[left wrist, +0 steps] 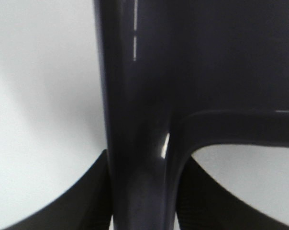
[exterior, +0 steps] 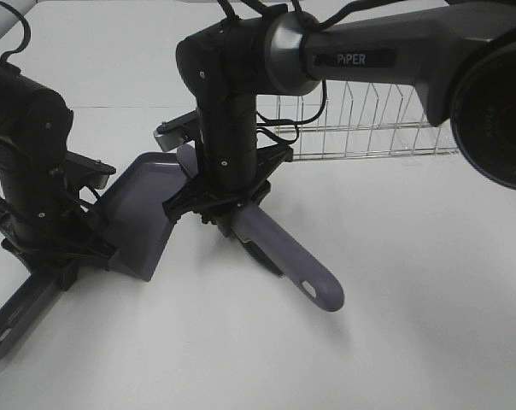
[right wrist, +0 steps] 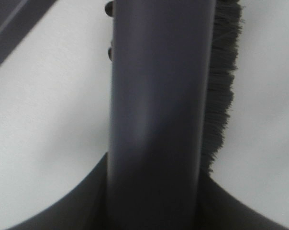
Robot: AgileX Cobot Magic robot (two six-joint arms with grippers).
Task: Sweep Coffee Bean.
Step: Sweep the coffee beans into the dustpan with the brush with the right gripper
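Note:
My left gripper (exterior: 57, 256) is shut on the dark handle (left wrist: 139, 143) of a grey-purple dustpan (exterior: 138, 213), whose open mouth faces right on the white table. My right gripper (exterior: 224, 201) is shut on a grey-purple brush (exterior: 296, 269) just right of the pan's mouth, and the brush handle points toward the front right. In the right wrist view the gripper (right wrist: 154, 201) clamps the brush handle, with black bristles (right wrist: 226, 72) along one side. Two tiny dark specks (right wrist: 109, 50), possibly coffee beans, peek out beside the handle. The rest of the coffee beans are hidden by the right arm.
A wire dish rack (exterior: 369, 124) stands at the back right, behind the right arm. A corner of the dustpan (right wrist: 15, 24) shows in the right wrist view. The white table (exterior: 395, 342) extends to the front and right.

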